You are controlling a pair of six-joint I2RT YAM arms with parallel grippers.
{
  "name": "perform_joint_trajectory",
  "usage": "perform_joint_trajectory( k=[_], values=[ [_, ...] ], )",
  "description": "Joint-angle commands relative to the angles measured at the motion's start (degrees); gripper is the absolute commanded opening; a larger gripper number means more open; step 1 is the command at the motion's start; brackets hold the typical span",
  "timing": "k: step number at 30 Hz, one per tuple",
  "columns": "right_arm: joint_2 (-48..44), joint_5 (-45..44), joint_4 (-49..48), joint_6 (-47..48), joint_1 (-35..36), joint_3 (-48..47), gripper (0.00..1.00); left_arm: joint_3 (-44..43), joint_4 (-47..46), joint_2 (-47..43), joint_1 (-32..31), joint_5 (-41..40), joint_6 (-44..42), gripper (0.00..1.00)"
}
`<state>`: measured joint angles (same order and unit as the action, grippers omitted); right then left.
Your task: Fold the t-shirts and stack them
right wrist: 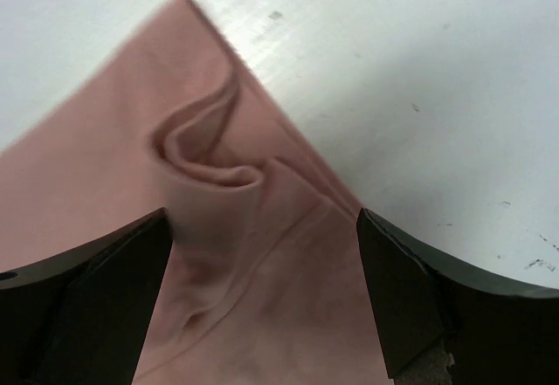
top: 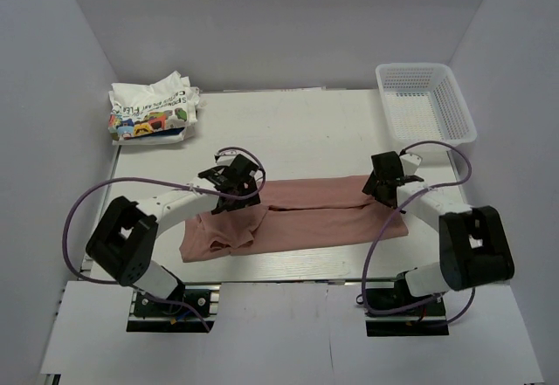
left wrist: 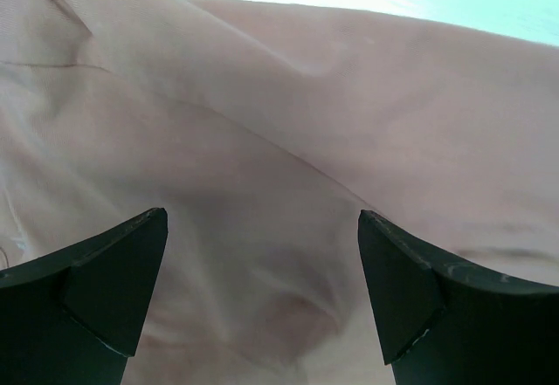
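Hovering apart over pink tee (top: 306, 215): left claw (left wrist: 262, 219), right claw (right wrist: 262, 217) | only top view shows white tee (top: 153, 110), basket (top: 424, 67)

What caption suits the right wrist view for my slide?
Open right claw above a wrinkled corner of the pink t-shirt on the white table.
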<state>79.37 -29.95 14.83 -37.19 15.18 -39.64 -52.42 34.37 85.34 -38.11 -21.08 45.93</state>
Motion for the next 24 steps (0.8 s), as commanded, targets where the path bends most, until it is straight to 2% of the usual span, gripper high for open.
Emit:
perform_joint_trajectory(
  k=[1,5,13,16,18,19,21,23,24],
  values=[
    [4.6,-3.2,0.7,-2.2,-1.9,-1.1,0.9,0.7,-4.5,1.7,2.2,-2.3,0.8,1.0],
    [5.4,-2.7,3.5,-3.1,-6.2,-1.5,0.9,2.1,-5.0,2.9,4.2,-1.1,0.8,1.0],
    [-10.8,-2.3,2.3,-0.8,-11.2,3.8,0.9,5.3,-9.3,3.6,8.5,3.3,-1.0,1.0],
    [-14.2,1.0,2.6,4.1,-11.2,3.1,0.9,4.5,-8.6,4.4,9.0,3.9,-1.5,1.0],
    [-15.3,5.6,2.7,7.0,-11.1,2.5,0.9,1.6,-7.0,5.6,9.0,3.9,-1.5,1.0],
    [-17.1,12.1,2.0,7.8,-11.0,2.6,0.9,0.4,-6.4,5.6,9.0,3.9,-1.5,1.0],
    [-18.7,18.2,-4.3,10.2,-10.8,5.1,0.9,-2.4,-5.4,6.2,9.0,4.6,-2.1,1.0],
    [-19.4,32.3,-11.0,10.6,-10.6,7.6,0.9,-3.0,-5.4,5.6,9.0,5.5,-2.7,1.0],
    [-19.2,34.0,-17.0,10.9,-10.3,8.7,0.9,-3.0,-6.9,4.8,9.0,6.4,-3.2,1.0]
  ],
)
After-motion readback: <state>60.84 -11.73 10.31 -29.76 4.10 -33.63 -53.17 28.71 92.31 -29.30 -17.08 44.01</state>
